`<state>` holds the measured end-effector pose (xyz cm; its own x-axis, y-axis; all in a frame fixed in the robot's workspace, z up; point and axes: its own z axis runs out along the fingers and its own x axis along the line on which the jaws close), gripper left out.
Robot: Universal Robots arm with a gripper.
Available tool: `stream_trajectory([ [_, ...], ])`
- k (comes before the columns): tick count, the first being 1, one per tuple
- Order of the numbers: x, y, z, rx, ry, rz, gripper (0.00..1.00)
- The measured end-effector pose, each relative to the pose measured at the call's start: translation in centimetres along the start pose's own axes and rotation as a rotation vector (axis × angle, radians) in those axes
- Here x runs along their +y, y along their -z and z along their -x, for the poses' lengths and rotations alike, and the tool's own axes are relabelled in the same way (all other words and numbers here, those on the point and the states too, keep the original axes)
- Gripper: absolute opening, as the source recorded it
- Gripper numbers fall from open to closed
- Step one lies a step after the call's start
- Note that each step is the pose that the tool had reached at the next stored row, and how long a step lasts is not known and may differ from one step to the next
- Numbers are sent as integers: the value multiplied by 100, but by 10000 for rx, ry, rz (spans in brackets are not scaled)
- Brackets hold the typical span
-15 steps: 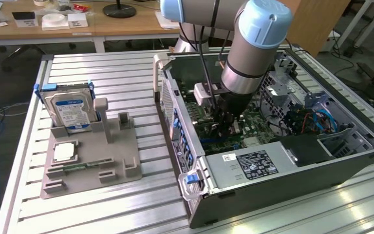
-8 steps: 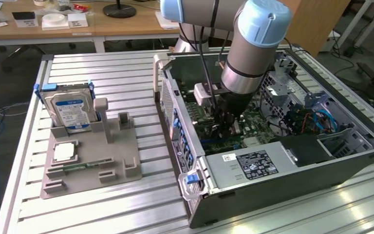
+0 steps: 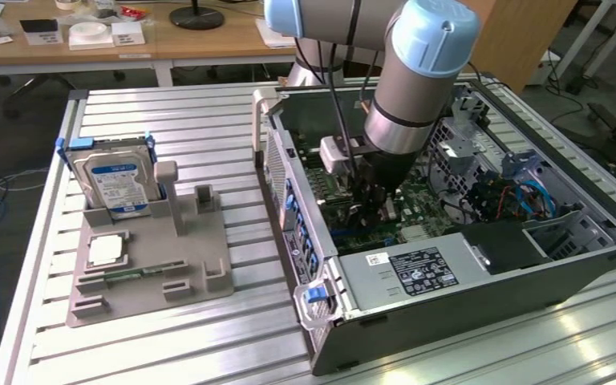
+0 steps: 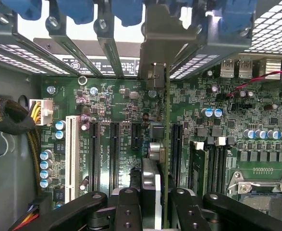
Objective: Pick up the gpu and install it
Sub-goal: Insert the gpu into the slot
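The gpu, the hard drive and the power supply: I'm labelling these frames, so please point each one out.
gpu (image 4: 167,144), wrist view, green board edge.
hard drive (image 3: 113,180), exterior view, blue-white label.
power supply (image 3: 420,269), exterior view, its label.

I see a hard drive (image 3: 118,183) upright in the grey holder (image 3: 196,269), a CPU (image 3: 106,250) just below it, left of the case (image 3: 565,277).
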<state>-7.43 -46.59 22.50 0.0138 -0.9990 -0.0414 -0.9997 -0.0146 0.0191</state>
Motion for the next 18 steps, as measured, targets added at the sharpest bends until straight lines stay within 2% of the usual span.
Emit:
stream_trajectory([
  [18,11,-36,19,8,1,7,28],
])
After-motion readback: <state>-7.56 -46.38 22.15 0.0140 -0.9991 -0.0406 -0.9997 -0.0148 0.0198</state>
